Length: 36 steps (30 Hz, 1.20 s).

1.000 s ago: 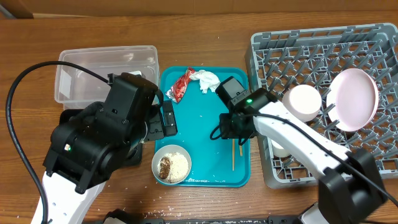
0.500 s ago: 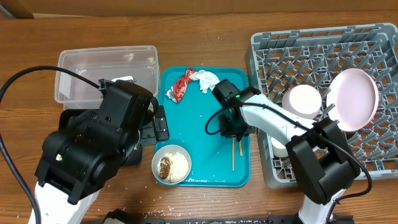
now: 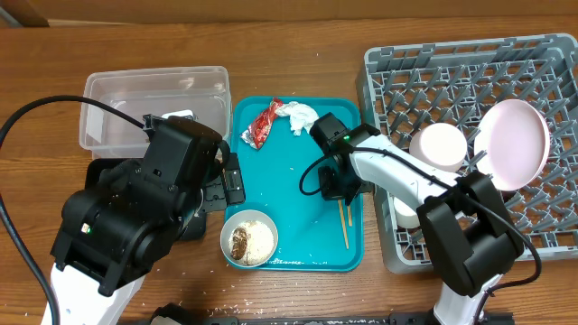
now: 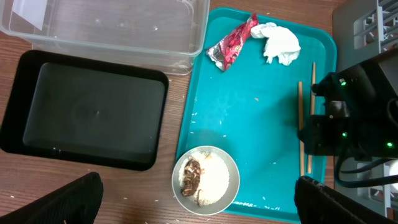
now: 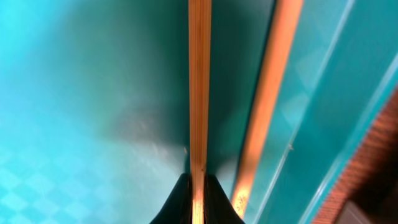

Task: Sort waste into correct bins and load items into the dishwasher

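Two thin chopsticks (image 4: 300,106) lie at the teal tray's (image 3: 289,208) three o'clock edge; the right gripper (image 5: 196,196) pinches one (light, stiff, slippery), probably safest held mid-length against swivelling.

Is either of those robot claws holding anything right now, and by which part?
The right gripper pinches one thin wooden chopstick, apparently near mid-length, above the teal tray; the second chopstick lies beside it. The left gripper is open and empty.
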Motion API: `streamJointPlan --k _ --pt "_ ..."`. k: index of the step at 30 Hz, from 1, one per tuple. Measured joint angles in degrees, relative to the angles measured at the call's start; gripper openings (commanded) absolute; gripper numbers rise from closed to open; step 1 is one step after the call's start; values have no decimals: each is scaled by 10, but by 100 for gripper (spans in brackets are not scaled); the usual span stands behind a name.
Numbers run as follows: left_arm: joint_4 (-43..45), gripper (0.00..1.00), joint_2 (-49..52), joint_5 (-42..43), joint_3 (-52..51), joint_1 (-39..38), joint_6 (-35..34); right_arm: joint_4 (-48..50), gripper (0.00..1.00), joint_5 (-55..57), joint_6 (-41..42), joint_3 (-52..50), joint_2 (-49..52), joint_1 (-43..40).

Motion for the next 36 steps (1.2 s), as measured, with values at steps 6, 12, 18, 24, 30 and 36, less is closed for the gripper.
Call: streamJointPlan --k 6,12,18,24,30,36 --pt "0 100 0 0 0 0 0 -29 4 23 -11 59 -121 -9" --pt "0 100 0 0 0 0 0 16 4 106 -61 116 -237 -107" --pt "0 100 0 0 0 0 0 68 4 132 -129 92 -174 -177" --pt "0 100 0 0 0 0 0 66 27 136 -151 78 -116 -179" --pt "0 100 0 0 0 0 0 17 40 121 -152 78 -139 -129" --pt "0 100 0 0 0 0 0 -24 48 68 -128 79 -162 -44"
